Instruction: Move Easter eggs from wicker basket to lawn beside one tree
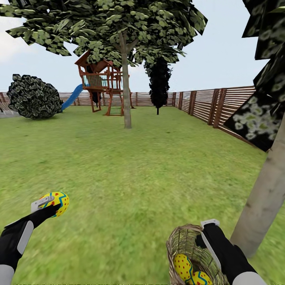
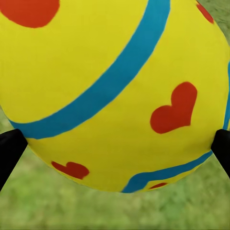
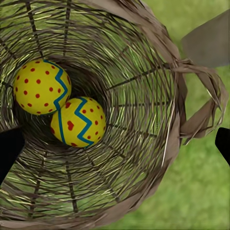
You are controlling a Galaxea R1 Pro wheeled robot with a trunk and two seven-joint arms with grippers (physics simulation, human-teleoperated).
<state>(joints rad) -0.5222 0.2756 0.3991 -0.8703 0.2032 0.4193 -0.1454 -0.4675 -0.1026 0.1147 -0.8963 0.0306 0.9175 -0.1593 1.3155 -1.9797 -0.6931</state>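
— where are the eggs sitting?

— one egg [image 1: 56, 202] is sitting clamped in my left gripper [image 2: 115, 143], its fingertips [image 2: 9, 151] pressing both sides, held above the lawn [image 1: 130, 170]. the other two eggs [image 3: 60, 108] are lying touching at the bottom of the wicker basket [image 1: 186, 245].

— and the right side?

— my right gripper [image 1: 206, 233] is hanging over the basket rim by the loop handle [image 3: 203, 103]; i can't tell whether it's gripping. a pale tree trunk [image 1: 263, 198] is leaning just beside the basket. farther off i'm seeing another tree [image 1: 126, 91], a playset [image 1: 103, 85], a bush [image 1: 33, 97] and the fence [image 1: 217, 105].

Bright, even daylight; grass [image 1: 130, 190] blurs softly, shadows faint.
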